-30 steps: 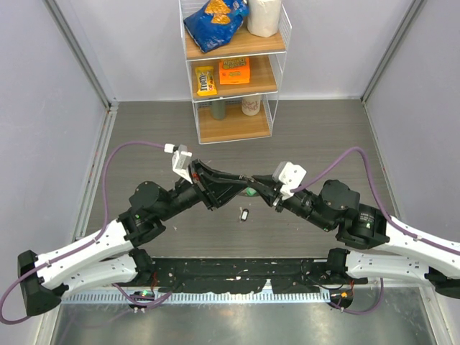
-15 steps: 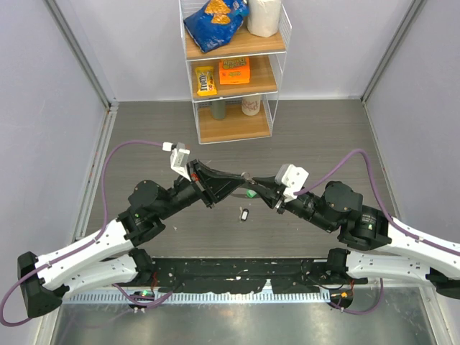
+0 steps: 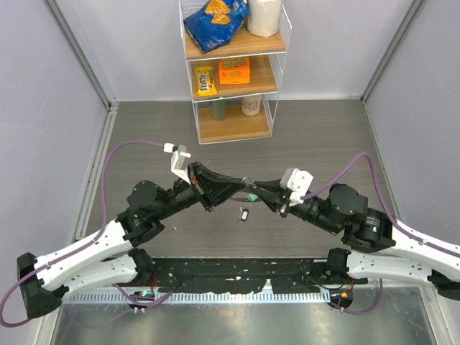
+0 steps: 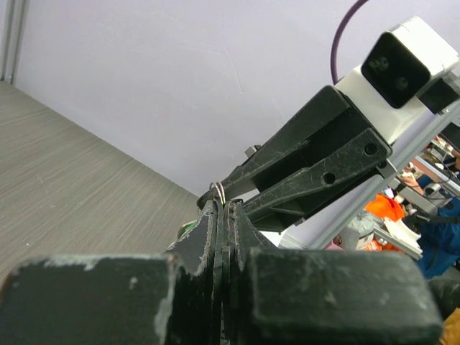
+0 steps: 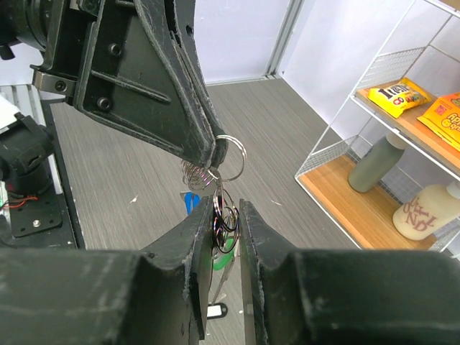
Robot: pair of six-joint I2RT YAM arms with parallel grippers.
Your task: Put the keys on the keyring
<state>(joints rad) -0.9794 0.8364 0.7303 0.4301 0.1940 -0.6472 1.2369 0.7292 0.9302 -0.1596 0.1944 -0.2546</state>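
Note:
My left gripper [image 3: 240, 184] is shut on the keyring [image 5: 231, 154], a silvery ring with a wire coil that sticks out of its fingertips [image 5: 203, 147]; the ring also shows in the left wrist view [image 4: 218, 191]. Small linked rings [image 5: 227, 214] hang from it between my right gripper's [image 5: 224, 208] fingers, which stand a little apart. A green key [image 5: 228, 243] and a blue key [image 5: 190, 202] dangle below; the green one shows from above [image 3: 251, 194]. A whitish-dark key [image 3: 245, 214] lies on the table under both grippers and shows in the right wrist view [image 5: 215, 310].
A wire shelf rack [image 3: 234, 122] with snack packs, a bottle and a jar stands at the back centre. Grey walls close in both sides. The arm bases and a black rail [image 3: 237, 272] run along the near edge.
My right arm has drawn back a little to the right and toward the near edge, so the two gripper tips no longer overlap. The left arm has barely moved.

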